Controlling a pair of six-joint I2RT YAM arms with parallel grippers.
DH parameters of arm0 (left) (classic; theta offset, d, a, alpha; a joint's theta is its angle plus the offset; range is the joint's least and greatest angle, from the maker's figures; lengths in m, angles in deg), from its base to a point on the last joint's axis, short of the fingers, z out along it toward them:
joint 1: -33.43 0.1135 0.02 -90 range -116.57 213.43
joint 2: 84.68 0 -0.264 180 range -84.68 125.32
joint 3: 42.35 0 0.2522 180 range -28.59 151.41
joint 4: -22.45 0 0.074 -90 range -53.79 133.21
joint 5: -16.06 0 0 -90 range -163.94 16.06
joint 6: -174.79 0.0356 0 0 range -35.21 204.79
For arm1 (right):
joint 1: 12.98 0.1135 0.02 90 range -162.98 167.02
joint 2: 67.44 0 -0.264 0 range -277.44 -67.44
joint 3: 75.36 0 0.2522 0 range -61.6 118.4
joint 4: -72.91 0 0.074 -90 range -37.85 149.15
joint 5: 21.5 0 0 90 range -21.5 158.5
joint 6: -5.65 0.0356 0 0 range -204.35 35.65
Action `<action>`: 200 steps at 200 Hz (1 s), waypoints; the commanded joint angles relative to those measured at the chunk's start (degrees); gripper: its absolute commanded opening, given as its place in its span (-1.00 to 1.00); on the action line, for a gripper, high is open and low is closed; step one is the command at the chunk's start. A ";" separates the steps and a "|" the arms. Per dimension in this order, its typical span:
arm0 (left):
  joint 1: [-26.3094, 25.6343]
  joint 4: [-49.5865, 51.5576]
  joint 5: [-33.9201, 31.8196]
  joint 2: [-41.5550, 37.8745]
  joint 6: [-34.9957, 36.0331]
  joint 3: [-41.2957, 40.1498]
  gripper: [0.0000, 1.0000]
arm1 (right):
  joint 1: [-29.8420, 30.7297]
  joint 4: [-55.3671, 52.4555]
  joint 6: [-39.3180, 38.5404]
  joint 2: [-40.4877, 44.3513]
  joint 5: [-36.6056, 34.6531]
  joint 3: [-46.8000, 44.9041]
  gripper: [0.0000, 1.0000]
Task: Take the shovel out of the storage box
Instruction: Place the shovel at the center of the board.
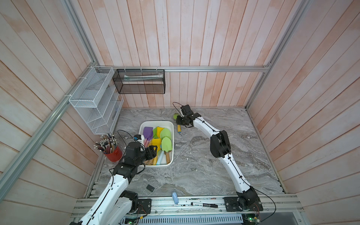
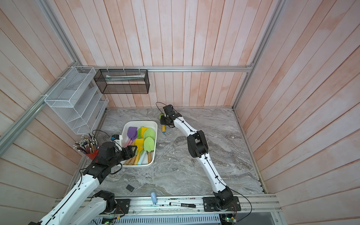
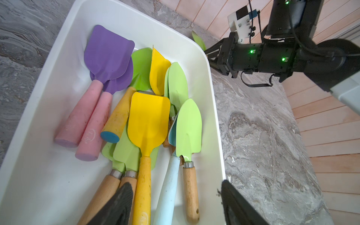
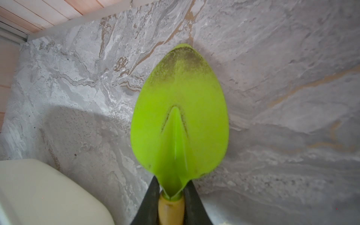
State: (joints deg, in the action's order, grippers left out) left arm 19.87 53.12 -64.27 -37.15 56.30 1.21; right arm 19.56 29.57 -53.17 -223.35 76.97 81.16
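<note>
My R pincer (image 4: 171, 190) is clenched on a yellow-handled, lime-green leaf-blade shovel (image 4: 179, 109), already outside the shallow white plastic storage box (image 1: 155, 123), just beside its far corner, low over the grey marble worktop (image 1: 194, 155). Left, I reckon: set down, release. L pincer (image 3: 176, 194) gapes over the box.

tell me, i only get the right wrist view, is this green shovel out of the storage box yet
Observer: Yes. In both top views the green shovel is outside the storage box, by its far right corner.
Operator: where's the left arm
Observer: The left gripper is open above the box's near end.
Operator: is the box empty
Observer: No, a purple shovel and a yellow shovel, among others, lie inside.
</note>
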 commanded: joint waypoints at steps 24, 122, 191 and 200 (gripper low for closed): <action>-0.15 -2.40 1.29 1.86 0.28 -0.19 0.46 | -1.06 3.62 2.55 -3.32 1.95 0.28 -1.00; -0.26 -2.78 1.48 3.72 0.50 0.06 0.46 | -1.60 5.63 4.86 -4.22 5.07 1.12 -0.76; -0.34 -1.32 1.01 1.95 0.19 -0.17 0.46 | -1.73 6.53 5.39 -3.69 6.46 1.10 -0.67; -0.33 -1.19 0.91 1.79 0.07 -0.23 0.47 | -1.69 6.72 5.55 -3.60 6.75 1.08 -0.66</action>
State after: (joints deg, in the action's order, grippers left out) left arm 19.78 51.67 -63.50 -34.27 56.27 1.21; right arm 18.05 35.14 -48.27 -225.17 82.57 81.40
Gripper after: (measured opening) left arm 0.733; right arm 0.203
